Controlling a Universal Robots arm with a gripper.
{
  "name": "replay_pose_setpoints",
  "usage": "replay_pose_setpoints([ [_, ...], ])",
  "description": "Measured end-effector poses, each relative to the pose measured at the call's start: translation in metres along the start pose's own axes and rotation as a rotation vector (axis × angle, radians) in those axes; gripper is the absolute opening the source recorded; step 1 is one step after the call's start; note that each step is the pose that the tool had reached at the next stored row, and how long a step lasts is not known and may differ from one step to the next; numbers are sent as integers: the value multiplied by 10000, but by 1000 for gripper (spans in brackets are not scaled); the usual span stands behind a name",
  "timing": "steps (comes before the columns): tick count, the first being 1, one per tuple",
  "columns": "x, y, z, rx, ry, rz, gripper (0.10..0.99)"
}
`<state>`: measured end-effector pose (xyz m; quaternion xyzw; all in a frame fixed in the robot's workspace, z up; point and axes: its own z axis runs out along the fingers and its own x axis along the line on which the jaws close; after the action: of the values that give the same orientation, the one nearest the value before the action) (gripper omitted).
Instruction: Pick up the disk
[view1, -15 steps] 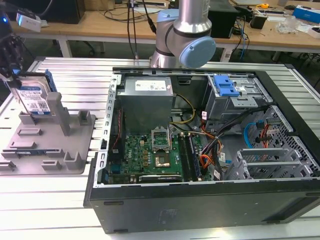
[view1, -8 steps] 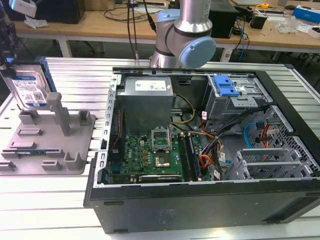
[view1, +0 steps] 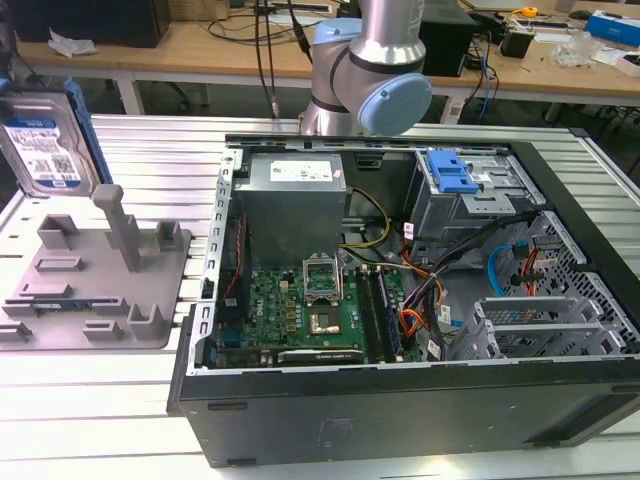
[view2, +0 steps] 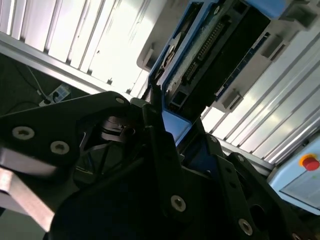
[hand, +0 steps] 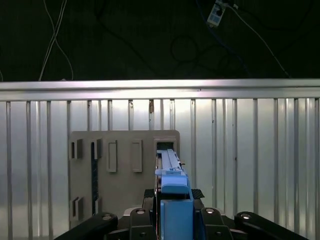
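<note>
Exterior view: disk upright in air above grey fixture, at the view's left, beside open PC case.

Second wrist view: tool clamped on disk's blue frame.

First wrist view: disk edge-on over fixture on tabletop.

the arm is brushed silver tube with pale blue joint caps; its tool is matte black, dotted with silver screws.
</note>
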<state>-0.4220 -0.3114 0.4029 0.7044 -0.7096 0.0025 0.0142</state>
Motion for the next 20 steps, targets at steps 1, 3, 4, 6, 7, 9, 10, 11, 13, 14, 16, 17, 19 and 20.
replay_pose_setpoints([
  [1,2,0,-47,1,0,-1,365],
  [3,6,3,-181,1,0,0,365],
  [4,8,4,-257,0,0,0,365],
  [6,11,6,-352,1,0,0,365],
  [7,12,7,-423,1,0,0,365],
  [9,17,9,-564,1,0,-1,365],
  [10,18,10,-611,2,-1,-1,365],
  [11,20,11,-673,1,0,0,365],
  [13,24,13,-789,1,0,0,365],
  [14,26,14,-878,1,0,0,365],
  [16,30,16,-1036,0,1,0,365],
  [17,30,16,-1035,0,0,0,365],
  [19,30,17,-1036,1,-1,0,365],
  [20,30,17,-1037,1,0,0,365],
])
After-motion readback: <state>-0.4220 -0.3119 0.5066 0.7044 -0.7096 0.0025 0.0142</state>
